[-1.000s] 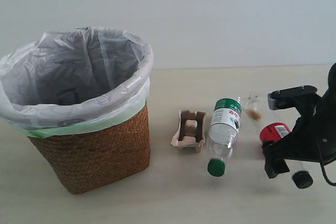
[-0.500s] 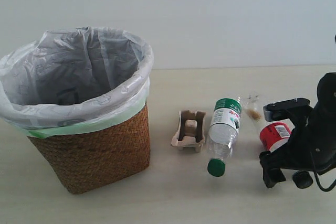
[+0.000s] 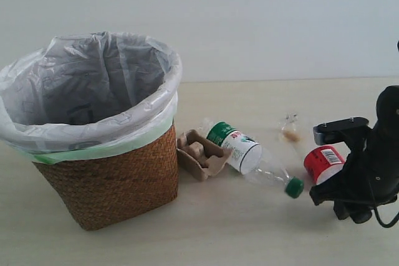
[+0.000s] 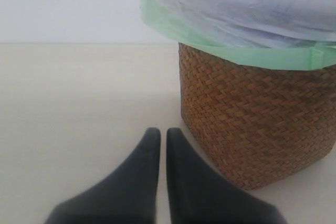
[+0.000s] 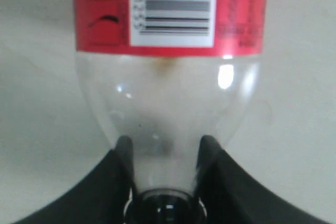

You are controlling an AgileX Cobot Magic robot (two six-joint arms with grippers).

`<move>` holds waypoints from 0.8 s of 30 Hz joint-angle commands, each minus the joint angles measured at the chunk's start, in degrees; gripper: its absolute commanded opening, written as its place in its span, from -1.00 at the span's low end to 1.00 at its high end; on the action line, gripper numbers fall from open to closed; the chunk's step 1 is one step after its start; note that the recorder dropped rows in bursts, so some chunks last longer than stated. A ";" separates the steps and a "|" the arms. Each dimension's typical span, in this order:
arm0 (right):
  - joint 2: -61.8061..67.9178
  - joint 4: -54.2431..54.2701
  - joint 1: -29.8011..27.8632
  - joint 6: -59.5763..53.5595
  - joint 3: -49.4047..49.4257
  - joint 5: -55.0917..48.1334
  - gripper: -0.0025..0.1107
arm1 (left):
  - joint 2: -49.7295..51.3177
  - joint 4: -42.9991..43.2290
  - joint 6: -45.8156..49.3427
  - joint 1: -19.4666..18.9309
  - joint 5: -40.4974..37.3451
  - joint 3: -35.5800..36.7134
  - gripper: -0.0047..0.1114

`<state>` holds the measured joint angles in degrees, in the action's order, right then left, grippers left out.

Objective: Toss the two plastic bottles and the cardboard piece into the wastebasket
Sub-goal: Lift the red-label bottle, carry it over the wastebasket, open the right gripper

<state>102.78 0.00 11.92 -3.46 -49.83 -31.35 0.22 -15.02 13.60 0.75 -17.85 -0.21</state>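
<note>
The basket (image 3: 118,185) is brown, in a diagonal weave; its bag (image 3: 93,85) is translucent white with a pale green band at the fold; the tray (image 3: 201,154) is beige; the green-cap bottle (image 3: 243,154) is clear, label green and white; the red-label bottle (image 5: 168,93) is clear, barcode black on white; the left gripper (image 4: 160,132) and right gripper (image 5: 166,142) are black; the table (image 3: 249,235) is pale cream.
</note>
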 commanded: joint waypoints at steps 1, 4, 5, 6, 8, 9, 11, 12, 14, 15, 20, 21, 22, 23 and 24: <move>-0.03 -0.41 0.04 1.63 -1.60 -3.51 -0.96 | -0.22 -0.15 0.14 0.49 0.28 0.21 -0.85; -1.25 -0.41 0.04 1.86 -1.72 -3.83 -0.96 | -0.22 -0.15 0.14 0.49 0.28 0.21 -0.85; -1.98 -0.41 0.04 1.97 -1.72 -3.83 -0.96 | -0.22 -0.15 0.14 0.49 0.28 0.21 -0.85; -2.84 -0.62 0.04 2.48 -1.72 -3.83 -0.96 | -0.22 -0.15 0.14 0.49 0.28 0.21 -0.85; -4.56 -1.02 0.04 3.46 -1.72 -3.83 -0.96 | -0.22 -0.15 0.14 0.49 0.28 0.21 -0.85; -5.66 -1.47 0.04 4.43 -1.72 -3.83 -0.96 | -0.22 -0.15 0.14 0.49 0.28 0.21 -0.85; -7.75 -2.84 0.04 6.04 -1.72 -3.94 -0.96 | -0.22 -0.15 0.14 0.49 0.28 0.21 -0.85; -8.97 -3.78 0.04 7.03 -1.72 -4.09 -0.96 | -0.22 -0.15 0.14 0.49 0.28 0.21 -0.85; -11.34 -6.33 0.04 10.40 -1.72 -4.42 -0.96 | -0.22 -0.15 0.14 0.49 0.28 0.21 -0.85; -12.45 -8.32 0.04 13.03 -1.72 -4.82 -0.96 | -0.22 -0.15 0.14 0.49 0.28 0.21 -0.85; -16.75 -18.70 0.04 24.20 -4.20 -10.96 -0.96 | -0.22 -0.15 0.14 0.49 0.28 0.21 -0.85; -17.35 -19.44 0.04 24.58 -5.73 -13.47 -0.96 | -0.22 -0.15 0.14 0.49 0.28 0.21 -0.85; -17.79 -19.75 0.04 24.58 -7.50 -16.00 -0.96 | -0.22 -0.15 0.14 0.49 0.28 0.21 -0.85; -18.39 -19.90 0.04 24.58 -9.10 -18.08 -0.96 | -0.22 -0.15 0.14 0.49 0.28 0.21 -0.85; -18.84 -19.90 0.04 24.58 -11.28 -20.66 -0.96 | -0.22 -0.15 0.14 0.49 0.28 0.21 -0.85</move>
<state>85.73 -18.21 11.92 19.81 -56.86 -46.06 0.22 -15.02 13.60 0.75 -17.85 -0.21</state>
